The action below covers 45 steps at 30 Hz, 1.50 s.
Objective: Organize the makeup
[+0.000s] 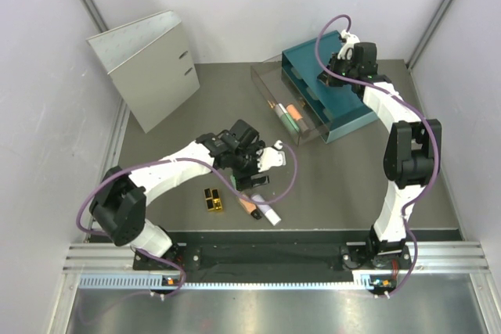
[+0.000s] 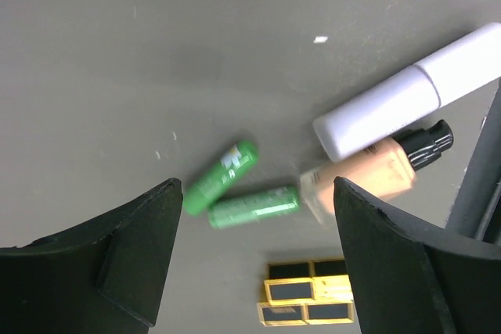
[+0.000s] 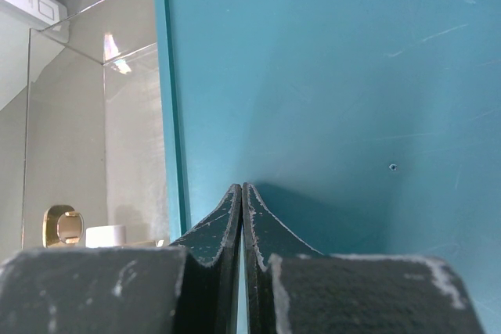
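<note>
Below — green tubes [image 2: 223, 177] between left fingers [image 2: 117, 263]

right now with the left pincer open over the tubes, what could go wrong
1. The left pincer hangs open over the upper green tube and the lower green tube, which lie close together. Closing could catch both or send one rolling.
2. The peach bottle and the white tube sit at the edge of its gap, so they might get clipped on the way down.
</note>
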{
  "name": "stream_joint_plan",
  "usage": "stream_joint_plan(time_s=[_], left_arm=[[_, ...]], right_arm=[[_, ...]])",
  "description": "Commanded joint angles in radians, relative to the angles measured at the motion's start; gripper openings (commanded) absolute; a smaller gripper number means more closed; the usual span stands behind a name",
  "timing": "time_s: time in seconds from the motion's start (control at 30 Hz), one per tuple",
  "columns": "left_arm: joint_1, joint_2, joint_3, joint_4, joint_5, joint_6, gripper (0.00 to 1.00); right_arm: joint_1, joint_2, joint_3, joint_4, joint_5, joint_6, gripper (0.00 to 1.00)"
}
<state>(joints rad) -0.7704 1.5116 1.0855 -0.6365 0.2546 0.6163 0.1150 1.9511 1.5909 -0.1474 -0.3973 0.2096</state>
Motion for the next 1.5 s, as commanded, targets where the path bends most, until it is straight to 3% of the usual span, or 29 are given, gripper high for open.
stream_joint_plan(time_s=[0.0, 0.2, 0.6, 0.83, 1.13, 1.37, 1.47], left_arm=[[0.0, -0.004, 0.039, 0.034, 0.206, 0.193, 0.81], [-0.01, 0.03, 0.063, -0.015, 0.354, 0.339, 0.8], [-0.096, 0.079, 0.06, -0.129, 0.321, 0.586, 0.81], [-0.136, 0.192, 0.093, -0.134, 0.273, 0.603, 0.8], [-0.17, 0.294, 0.142, -0.132, 0.258, 0.554, 0.66], [-0.199, 0.334, 0.139, -0.104, 0.245, 0.543, 0.66], [-0.211, 0.358, 0.143, -0.088, 0.226, 0.533, 0.6]], right_arm=[[0.011, 0.091, -0.086, -0.293, 0.02, -0.035, 0.0], [0.011, 0.094, -0.086, -0.297, 0.023, -0.038, 0.0], [0.011, 0.1, -0.094, -0.287, 0.017, -0.026, 0.0], [0.011, 0.091, -0.123, -0.281, 0.015, -0.029, 0.0], [0.008, 0.094, -0.123, -0.276, 0.006, -0.026, 0.0], [0.006, 0.089, -0.129, -0.274, 0.005, -0.027, 0.0], [0.005, 0.091, -0.128, -0.274, 0.002, -0.024, 0.0]])
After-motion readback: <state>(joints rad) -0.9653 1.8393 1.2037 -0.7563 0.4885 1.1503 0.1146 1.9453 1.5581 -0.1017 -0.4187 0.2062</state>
